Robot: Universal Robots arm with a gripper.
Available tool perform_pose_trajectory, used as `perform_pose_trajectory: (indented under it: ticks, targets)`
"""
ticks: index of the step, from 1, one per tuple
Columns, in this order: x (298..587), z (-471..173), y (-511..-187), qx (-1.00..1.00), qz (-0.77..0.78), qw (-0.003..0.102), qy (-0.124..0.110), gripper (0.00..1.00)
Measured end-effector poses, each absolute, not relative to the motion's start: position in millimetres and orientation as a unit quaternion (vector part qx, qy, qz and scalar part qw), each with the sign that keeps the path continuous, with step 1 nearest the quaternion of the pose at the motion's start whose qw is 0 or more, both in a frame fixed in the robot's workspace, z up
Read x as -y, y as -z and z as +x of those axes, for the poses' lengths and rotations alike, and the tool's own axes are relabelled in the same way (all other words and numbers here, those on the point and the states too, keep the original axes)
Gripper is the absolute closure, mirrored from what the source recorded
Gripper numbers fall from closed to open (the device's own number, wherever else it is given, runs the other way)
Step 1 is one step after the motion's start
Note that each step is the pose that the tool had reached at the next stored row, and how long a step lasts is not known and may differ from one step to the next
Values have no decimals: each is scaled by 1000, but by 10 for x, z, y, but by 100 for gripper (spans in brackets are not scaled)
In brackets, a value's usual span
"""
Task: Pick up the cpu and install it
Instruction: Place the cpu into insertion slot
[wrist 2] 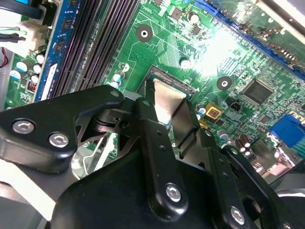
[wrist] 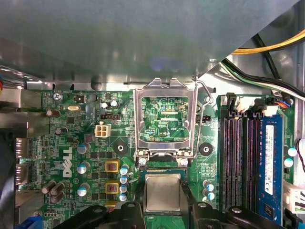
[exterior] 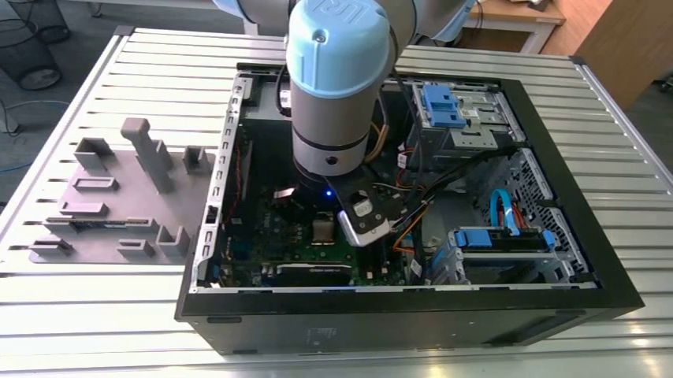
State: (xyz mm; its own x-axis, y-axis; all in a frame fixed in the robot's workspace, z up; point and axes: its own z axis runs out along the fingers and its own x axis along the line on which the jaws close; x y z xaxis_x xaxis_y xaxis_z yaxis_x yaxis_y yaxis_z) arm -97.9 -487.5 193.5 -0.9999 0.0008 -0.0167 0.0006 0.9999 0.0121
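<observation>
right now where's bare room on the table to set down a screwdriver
Free: slatted metal table strips bordering the black computer case, nearest the exterior camera and at the exterior view's right. Crowded: the grey fixture plate of blocks, and the green motherboard where the tool holds the small silver square cpu.

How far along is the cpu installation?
Done: the cpu is picked up and inside the case. In hand: the fingers grip it at the socket, beside the open frame. Left: whether it is fully seated cannot be told; the frame is not closed.
</observation>
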Motion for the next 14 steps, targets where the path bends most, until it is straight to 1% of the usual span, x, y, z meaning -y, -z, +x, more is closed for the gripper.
perform_pose_trajectory:
  ticks: [9,12,14]
  targets:
    - [4875,-979,-1923,-1000,0,8,-6,58]
    - [4875,-979,-1923,-1000,0,8,-6,62]
    - [4875,-979,-1922,-1000,0,8,-6,62]
